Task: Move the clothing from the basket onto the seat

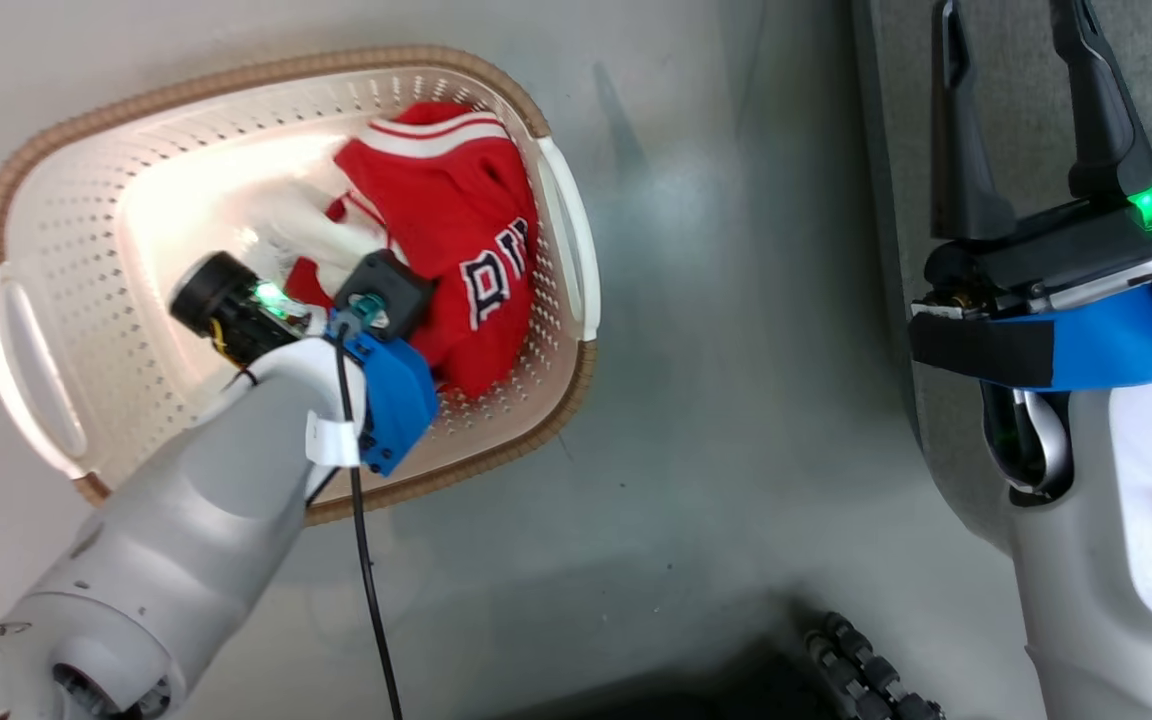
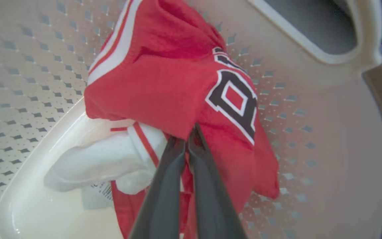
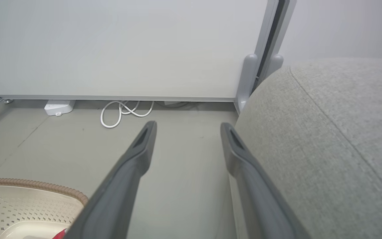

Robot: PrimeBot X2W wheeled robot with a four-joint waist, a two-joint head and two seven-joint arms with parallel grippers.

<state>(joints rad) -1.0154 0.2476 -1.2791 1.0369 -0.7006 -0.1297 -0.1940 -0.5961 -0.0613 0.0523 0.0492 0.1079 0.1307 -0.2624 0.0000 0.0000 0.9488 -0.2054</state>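
The cream perforated basket [image 1: 266, 72] sits on the floor at the left of the head view. Inside it lies the clothing [image 1: 456, 220], a crumpled red jersey with white stripes and dark lettering, over some white fabric [image 2: 101, 159]. My left gripper [image 2: 189, 132] reaches down into the basket, its two fingers pressed together on a fold of the red jersey [image 2: 164, 89]. My right gripper [image 1: 1011, 30] hangs open and holds nothing at the edge of the light grey seat [image 1: 901, 150]. The right wrist view has the seat [image 3: 327, 132] just right of the open fingers [image 3: 144, 146].
A pale partition panel [image 3: 111, 49] stands behind the floor. A coiled white cable [image 3: 124, 113] and a white power strip [image 3: 59, 107] lie at its foot. Bare grey floor [image 1: 716, 350] separates basket and seat. A dark ribbed part of my base [image 1: 866, 660] shows at the bottom.
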